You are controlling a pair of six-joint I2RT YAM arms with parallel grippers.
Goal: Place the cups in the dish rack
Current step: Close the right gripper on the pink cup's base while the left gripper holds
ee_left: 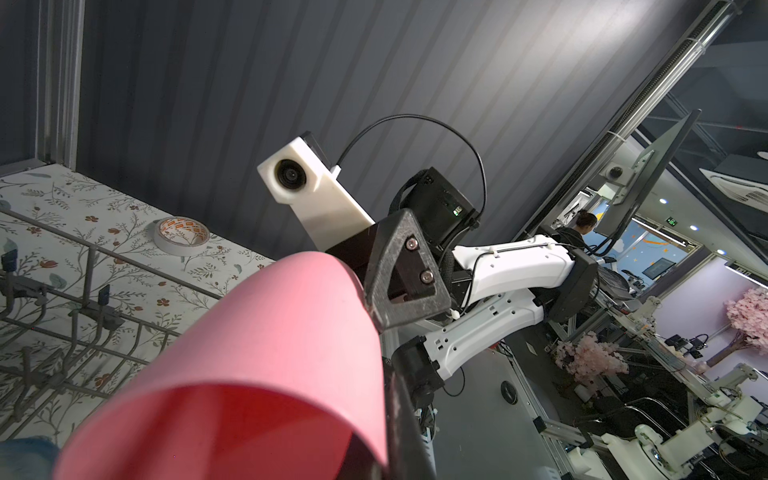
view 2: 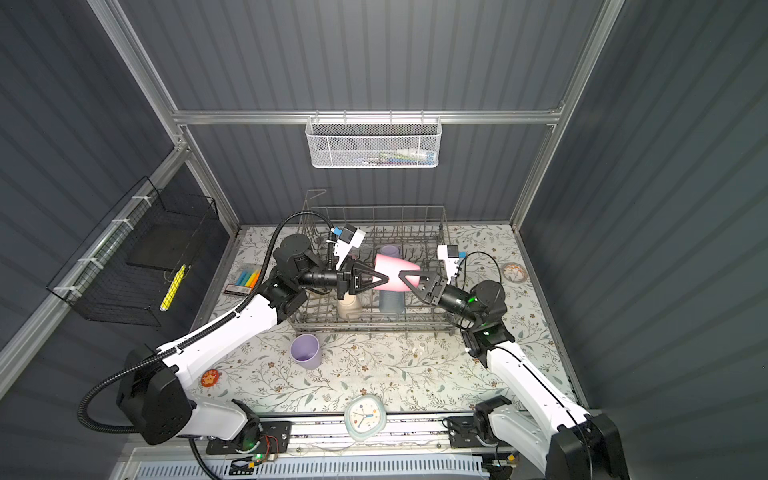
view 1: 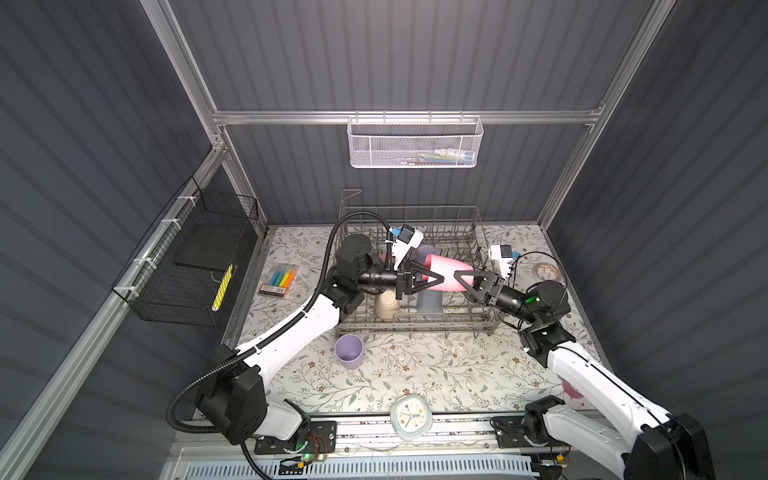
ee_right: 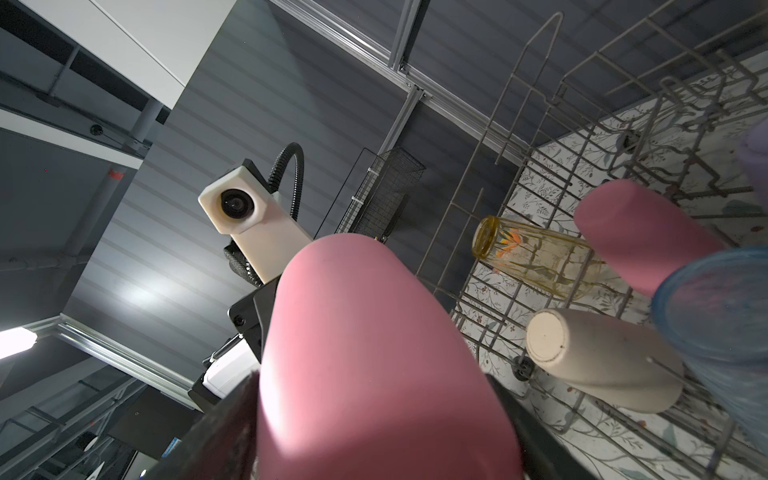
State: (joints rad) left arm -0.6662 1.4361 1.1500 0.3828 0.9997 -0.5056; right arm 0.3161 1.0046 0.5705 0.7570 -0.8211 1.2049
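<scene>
"Pink cup [view 1: 449,271]: who has it, and where?"

"I do. My left pincer [view 1: 439,279] is pinched together on the wall of its open mouth. My right pincer [view 1: 458,282] stands wide, one finger on each side of the closed base; whether they press, I cannot tell. The cup lies level in the air between them, above the middle of the dish rack [view 1: 415,326]."

"What lies beyond?"

"Under it, inside the rack, a short beige cup [view 1: 387,306] stands bottom up beside a tall blue cup [view 1: 429,300]. Behind is a lilac cup [view 1: 426,252]. My right wrist view also shows a yellowish patterned glass [ee_right: 536,257] and a second pink cup [ee_right: 640,237] in the rack too. Out on the flowered tabletop [view 1: 415,374], a second lilac cup [view 1: 350,351] stands mouth up, just beside the rack's front left corner."
</scene>
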